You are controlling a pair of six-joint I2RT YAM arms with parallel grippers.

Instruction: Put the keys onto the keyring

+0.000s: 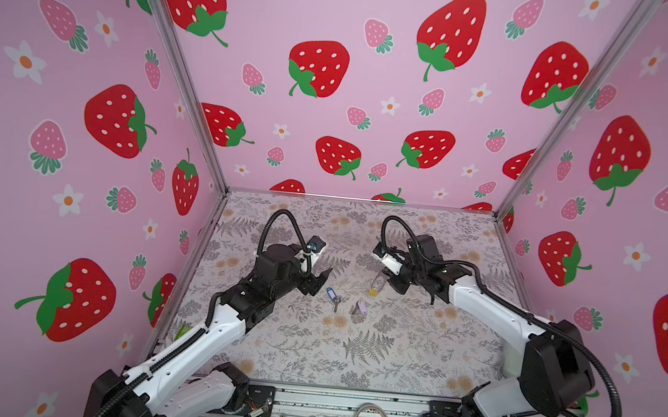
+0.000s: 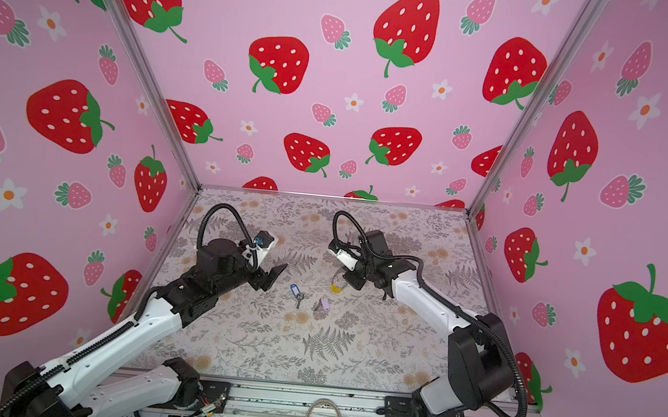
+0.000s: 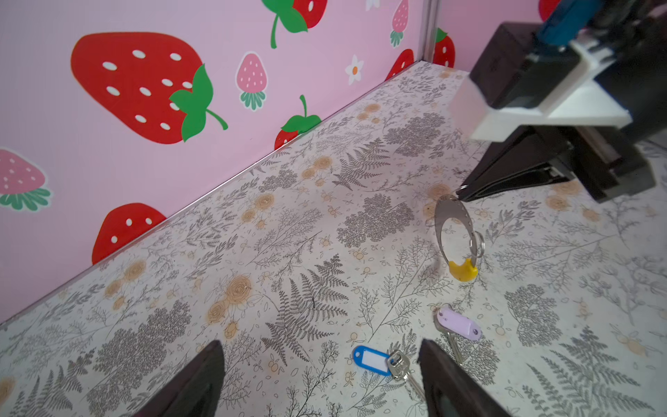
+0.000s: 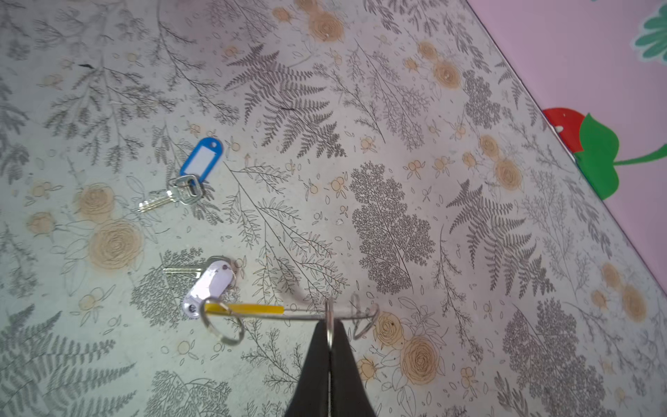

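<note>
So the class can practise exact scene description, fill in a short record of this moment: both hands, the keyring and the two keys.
right hand: shut on thin grey metal keyring with a yellow section, yellow part hanging lowest
silver key with blue plastic tag: flat on floral-print tabletop, not on the ring
silver key with lilac plastic tag: flat on the tabletop, not on the ring
left hand: open, empty, near the blue-tagged key

Nothing legible anywhere, folks: no words, numbers or brand marks. The blue plastic key tag (image 4: 202, 159), just below the middle in both top views, shows only a blank white window.
</note>
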